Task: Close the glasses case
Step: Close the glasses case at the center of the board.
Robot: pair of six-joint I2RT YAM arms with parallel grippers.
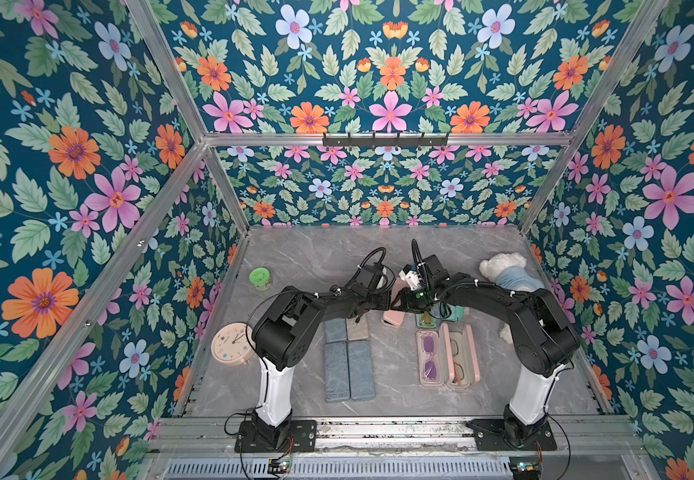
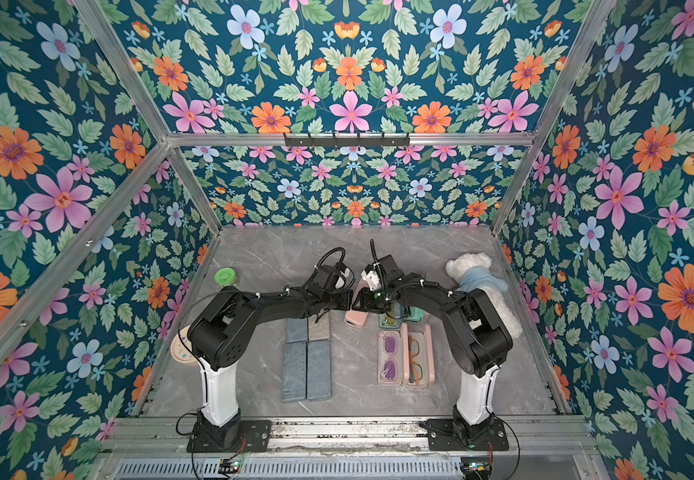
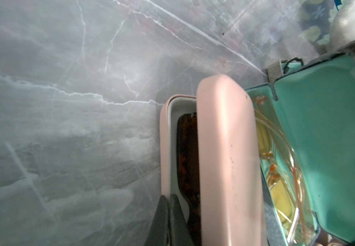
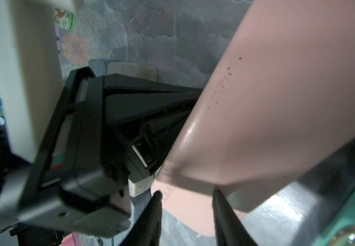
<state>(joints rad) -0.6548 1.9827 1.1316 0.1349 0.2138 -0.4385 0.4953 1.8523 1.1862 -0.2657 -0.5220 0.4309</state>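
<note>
Here we have the pink case [image 3: 215, 161] on the table [image 3: 66, 106], just beside the teal case [image 3: 325, 132], along the long edge opposite that case's own raised lid. Its pink lid [image 3: 227, 136] stands half raised over dark glasses [image 3: 188, 159].

The left gripper [image 3: 168, 198] has its jaws pressed together at the base's rim, on the side farthest from the teal case. We judge it sits there to pin the base so nothing slides, though we cannot tell whether it nips the thin wall. The right gripper [image 4: 186, 191] has its jaws part spread with one end of the pink case pinched between them. We read that hold as steadying the case while the lid swings down.

The long axis runs parallel to the teal case. The hinge lies along the side next to the teal case, so the mouth opens away from it.
</note>
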